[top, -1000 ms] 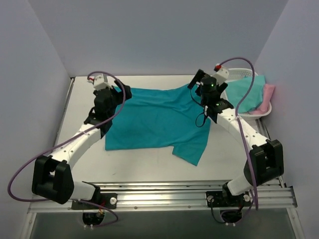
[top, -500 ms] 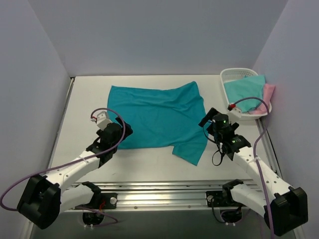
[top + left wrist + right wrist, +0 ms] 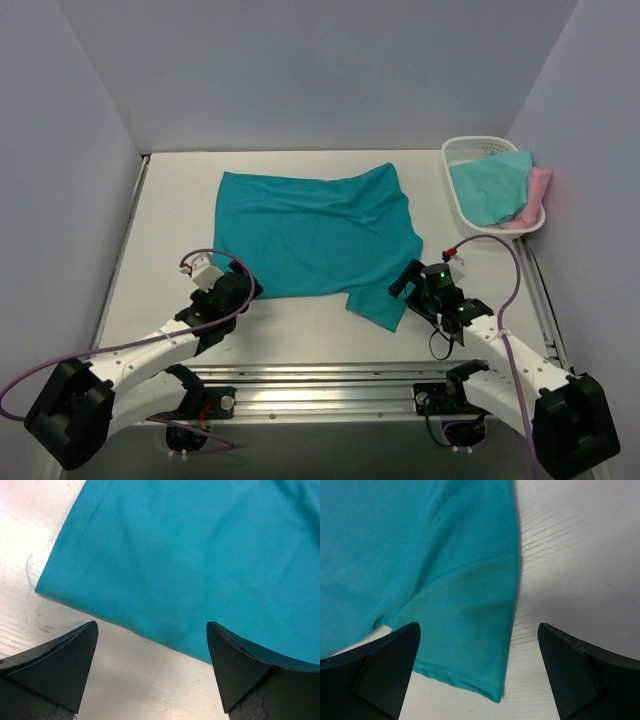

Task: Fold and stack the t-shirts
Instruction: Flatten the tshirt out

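Teal tee [image 3: 315,235]: is lying spread flat on the table [image 3: 170,230], one sleeve pointing toward the near edge.
Left gripper [image 3: 152,630]: is hovering at the tee's near-left corner, jaws spread wide, holding nothing.
Right gripper [image 3: 477,627]: is hanging over the near sleeve, jaws parted, gripping nothing.
Basket [image 3: 450,160]: is sitting at the far right, holding the aqua tee [image 3: 490,185] and the pink tee [image 3: 538,188].

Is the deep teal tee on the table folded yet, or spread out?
Spread out. The teal tee lies wide and flat on the table, one sleeve sticking out at its near right corner.
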Controlling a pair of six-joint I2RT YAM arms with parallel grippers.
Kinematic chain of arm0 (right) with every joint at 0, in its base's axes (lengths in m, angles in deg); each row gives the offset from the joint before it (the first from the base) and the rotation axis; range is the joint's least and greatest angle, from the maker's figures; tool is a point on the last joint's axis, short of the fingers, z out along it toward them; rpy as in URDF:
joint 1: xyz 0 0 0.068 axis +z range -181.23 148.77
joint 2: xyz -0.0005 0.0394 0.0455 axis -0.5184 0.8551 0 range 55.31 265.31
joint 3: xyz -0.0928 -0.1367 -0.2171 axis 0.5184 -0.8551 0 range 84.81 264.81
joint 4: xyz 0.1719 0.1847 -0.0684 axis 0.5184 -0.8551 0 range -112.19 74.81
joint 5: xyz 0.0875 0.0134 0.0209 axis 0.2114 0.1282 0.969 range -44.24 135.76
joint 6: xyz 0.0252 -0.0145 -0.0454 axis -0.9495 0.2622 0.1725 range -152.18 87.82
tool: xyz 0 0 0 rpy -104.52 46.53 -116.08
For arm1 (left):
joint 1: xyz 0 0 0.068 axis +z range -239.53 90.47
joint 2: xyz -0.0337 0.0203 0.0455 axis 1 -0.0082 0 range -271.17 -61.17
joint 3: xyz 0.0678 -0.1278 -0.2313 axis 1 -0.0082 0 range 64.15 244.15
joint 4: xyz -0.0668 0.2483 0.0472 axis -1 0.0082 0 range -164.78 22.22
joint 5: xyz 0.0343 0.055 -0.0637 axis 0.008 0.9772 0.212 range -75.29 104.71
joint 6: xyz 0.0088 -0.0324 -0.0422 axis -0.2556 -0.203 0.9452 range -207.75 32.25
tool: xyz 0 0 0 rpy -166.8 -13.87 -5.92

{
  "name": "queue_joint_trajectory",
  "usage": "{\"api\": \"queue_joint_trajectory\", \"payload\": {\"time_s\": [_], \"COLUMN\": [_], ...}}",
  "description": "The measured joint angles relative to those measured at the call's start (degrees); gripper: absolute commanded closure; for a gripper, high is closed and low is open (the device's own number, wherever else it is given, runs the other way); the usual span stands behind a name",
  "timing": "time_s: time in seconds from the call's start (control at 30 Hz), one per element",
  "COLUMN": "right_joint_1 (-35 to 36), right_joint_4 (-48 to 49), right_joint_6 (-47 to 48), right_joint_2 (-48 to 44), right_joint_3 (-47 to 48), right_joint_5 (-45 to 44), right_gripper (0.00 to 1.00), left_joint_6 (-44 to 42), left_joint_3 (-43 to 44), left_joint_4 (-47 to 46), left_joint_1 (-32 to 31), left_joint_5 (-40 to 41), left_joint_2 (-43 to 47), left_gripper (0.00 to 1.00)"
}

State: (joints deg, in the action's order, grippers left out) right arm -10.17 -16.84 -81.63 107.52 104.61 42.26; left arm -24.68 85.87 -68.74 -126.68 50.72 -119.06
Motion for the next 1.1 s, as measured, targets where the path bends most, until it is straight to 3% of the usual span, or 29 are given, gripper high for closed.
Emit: {"api": "queue_joint_trajectory", "payload": {"time_s": [0.27, 0.3, 0.53, 0.63, 0.67, 0.73, 0.77, 0.8, 0.9, 0.93, 1.1], "right_joint_1": [1.55, 1.55, 1.92, 1.99, 2.05, 2.29, 2.34, 2.40, 2.67, 2.67, 2.67], "right_joint_4": [13.29, 14.95, 21.18, 20.24, 19.26, 16.70, 15.41, 14.14, 11.34, 10.56, 6.97], "right_joint_6": [0.33, 0.37, 0.66, 1.11, 1.29, 2.01, 1.92, 1.90, 1.99, 2.08, 2.69], "right_joint_2": [12.85, 13.79, 18.01, 17.53, 17.00, 15.23, 14.14, 12.98, 9.40, 8.39, 4.52], "right_joint_3": [0.87, 1.01, 1.73, 1.75, 1.73, 1.44, 1.31, 1.27, 1.27, 1.27, 1.27], "right_joint_5": [3.26, 3.48, 4.13, 4.15, 4.15, 4.15, 3.82, 3.69, 2.71, 2.34, 0.72], "right_gripper": [0.00, 0.01, 0.06, 0.21, 0.43, 0.89, 0.96, 1.00, 1.00, 1.00, 1.00], "left_joint_6": [1.73, 1.92, 2.75, 3.93, 4.24, 5.03, 5.42, 5.81, 6.67, 6.82, 6.99], "left_joint_3": [-0.17, 0.00, 1.64, 1.46, 1.09, 0.07, -0.39, -0.76, -0.76, -0.76, 0.33], "left_joint_4": [-5.88, -7.13, -10.34, -10.01, -10.03, -10.05, -9.75, -9.25, -7.72, -7.32, -8.11], "left_joint_1": [-0.15, -0.15, -0.20, -0.20, -0.20, -0.20, -0.20, -0.20, -0.20, -0.20, -0.20], "left_joint_5": [1.81, 2.23, 3.26, 3.58, 3.56, 3.41, 3.19, 3.06, 2.51, 2.40, 2.36], "left_joint_2": [-10.78, -11.72, -15.91, -15.63, -15.28, -14.14, -13.75, -13.64, -13.79, -14.05, -16.35], "left_gripper": [0.00, 0.06, 0.12, 0.21, 0.23, 0.44, 0.53, 0.67, 0.86, 0.97, 0.98]}}
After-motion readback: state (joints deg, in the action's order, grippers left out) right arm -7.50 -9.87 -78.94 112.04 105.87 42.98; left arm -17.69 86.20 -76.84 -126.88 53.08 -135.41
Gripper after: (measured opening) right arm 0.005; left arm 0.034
